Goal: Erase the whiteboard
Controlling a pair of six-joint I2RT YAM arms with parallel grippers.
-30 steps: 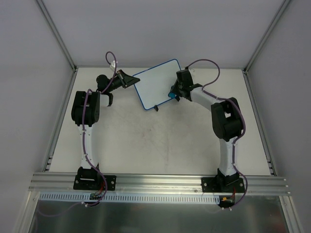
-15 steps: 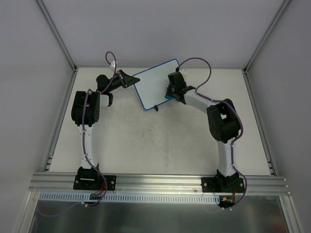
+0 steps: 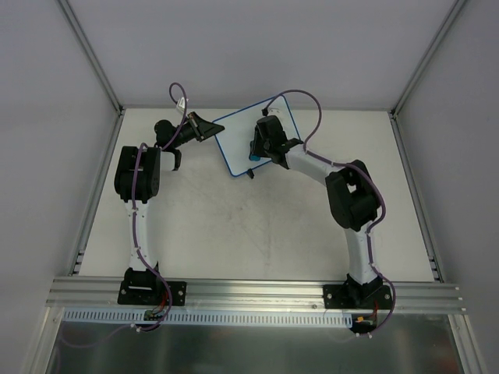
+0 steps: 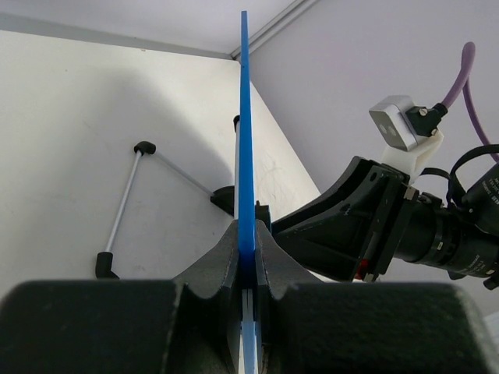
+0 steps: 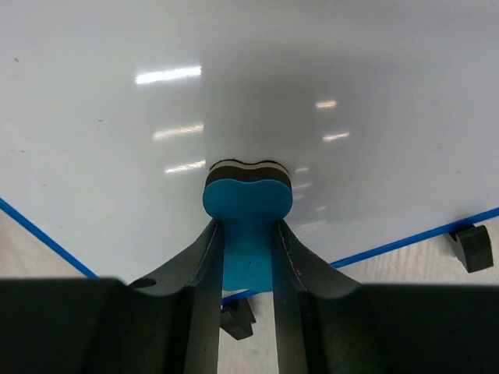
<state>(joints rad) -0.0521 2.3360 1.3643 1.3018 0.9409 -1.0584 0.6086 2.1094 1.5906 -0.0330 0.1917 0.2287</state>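
The whiteboard (image 3: 235, 134) stands tilted at the back of the table, its white face bare of marks in the right wrist view (image 5: 249, 78). My left gripper (image 3: 210, 131) is shut on its left blue rim, which appears edge-on between the jaws (image 4: 245, 117). My right gripper (image 3: 256, 155) is shut on a blue bone-shaped eraser (image 5: 248, 210). The eraser's dark felt end presses against the board's face near its lower edge. From above, the eraser (image 3: 254, 157) shows as a small blue spot under the right wrist.
Two small black feet (image 5: 472, 245) sit below the board's lower blue rim. A thin wire stand with black tips (image 4: 125, 202) lies on the table behind the board. The right arm's wrist and camera (image 4: 437, 226) are close on the board's other side.
My right gripper has swept the eraser leftward across the board, from right of its middle to the lower left. The left arm and the board have stayed put.
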